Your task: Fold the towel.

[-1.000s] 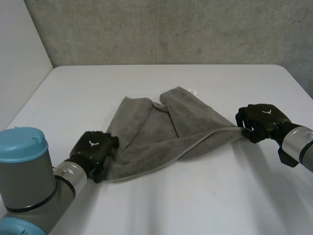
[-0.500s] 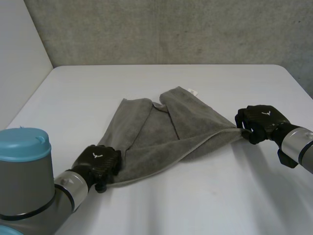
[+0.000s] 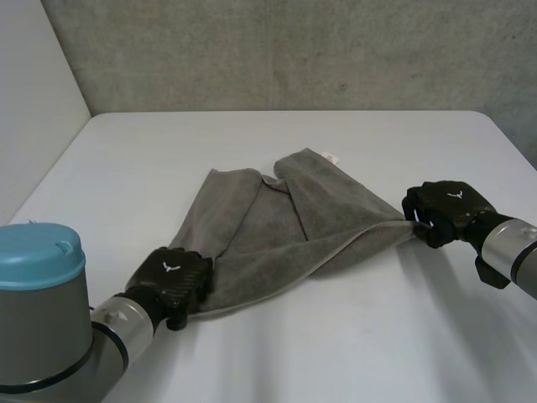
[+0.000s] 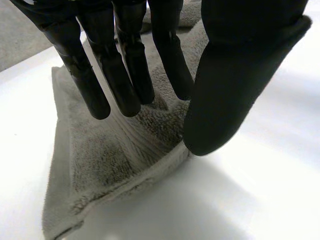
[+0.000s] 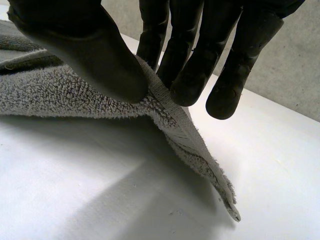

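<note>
A grey towel [image 3: 285,227] lies crumpled and partly doubled over on the white table [image 3: 336,336]. My left hand [image 3: 174,275] is at its near left corner. In the left wrist view the fingers [image 4: 125,75] press down on the cloth [image 4: 100,160] and the thumb [image 4: 225,90] closes against its hemmed edge, pinching a ridge between them. My right hand [image 3: 445,208] holds the towel's right corner, drawn out to a point. In the right wrist view the thumb [image 5: 85,50] and fingers [image 5: 187,75] clamp the hem [image 5: 165,107], and the corner tip hangs down to the table.
A small white label [image 3: 331,157] sticks out at the towel's far edge. A grey wall [image 3: 294,50] runs behind the table's far edge. Bare tabletop lies around the towel on all sides.
My left hand slid a little nearer along the towel's left edge and its fingers closed on the corner. The right hand has kept its grip and place.
</note>
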You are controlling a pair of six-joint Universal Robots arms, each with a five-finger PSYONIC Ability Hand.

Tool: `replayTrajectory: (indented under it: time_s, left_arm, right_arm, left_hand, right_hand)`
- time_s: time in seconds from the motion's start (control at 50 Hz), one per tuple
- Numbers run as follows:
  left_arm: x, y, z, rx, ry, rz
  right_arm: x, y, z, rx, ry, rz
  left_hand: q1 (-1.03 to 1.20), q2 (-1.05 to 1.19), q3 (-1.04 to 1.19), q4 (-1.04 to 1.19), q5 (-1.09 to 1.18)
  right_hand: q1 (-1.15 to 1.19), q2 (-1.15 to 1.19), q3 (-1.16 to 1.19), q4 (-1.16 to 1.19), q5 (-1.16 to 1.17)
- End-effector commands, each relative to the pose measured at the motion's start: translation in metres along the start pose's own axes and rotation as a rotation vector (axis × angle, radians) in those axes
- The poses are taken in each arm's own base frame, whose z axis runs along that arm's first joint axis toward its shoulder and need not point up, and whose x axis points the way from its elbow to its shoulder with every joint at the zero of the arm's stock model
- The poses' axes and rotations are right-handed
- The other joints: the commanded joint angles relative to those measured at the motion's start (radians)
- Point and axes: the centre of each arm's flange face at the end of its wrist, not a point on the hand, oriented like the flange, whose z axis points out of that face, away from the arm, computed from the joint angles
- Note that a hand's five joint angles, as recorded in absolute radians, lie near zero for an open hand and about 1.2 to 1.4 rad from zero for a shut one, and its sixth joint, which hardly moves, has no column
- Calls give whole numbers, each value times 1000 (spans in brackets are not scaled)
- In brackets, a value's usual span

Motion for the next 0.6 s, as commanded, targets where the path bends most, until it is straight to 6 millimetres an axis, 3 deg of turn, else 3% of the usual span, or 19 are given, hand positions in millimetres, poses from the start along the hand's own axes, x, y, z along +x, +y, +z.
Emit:
replayTrajectory:
  time_s: [0.02, 0.16, 0.5, 0.6]
  left_arm:
    - [1, 11, 9, -44, 8, -3]
    - [2, 22, 18, -87, 14, -3]
    - [-5, 26, 39, -26, -73, 6]
    - [-6, 27, 47, -7, -86, 10]
  right_arm:
    - [0, 0, 0, -1, -1, 1]
    - [0, 0, 0, -1, -1, 1]
    - [-1, 1, 0, -2, -2, 1]
    - [-2, 1, 0, -3, -4, 1]
  left_hand:
    - [-69, -69, -70, -71, 102]
    - [-69, -69, -70, -71, 102]
    - [-22, -22, -23, -24, 149]
    - [188, 188, 188, 186, 360]
  right_hand:
    - [73, 78, 62, 65, 61]
    - [73, 78, 62, 65, 61]
    - [73, 78, 62, 65, 61]
    - [73, 78, 62, 65, 61]
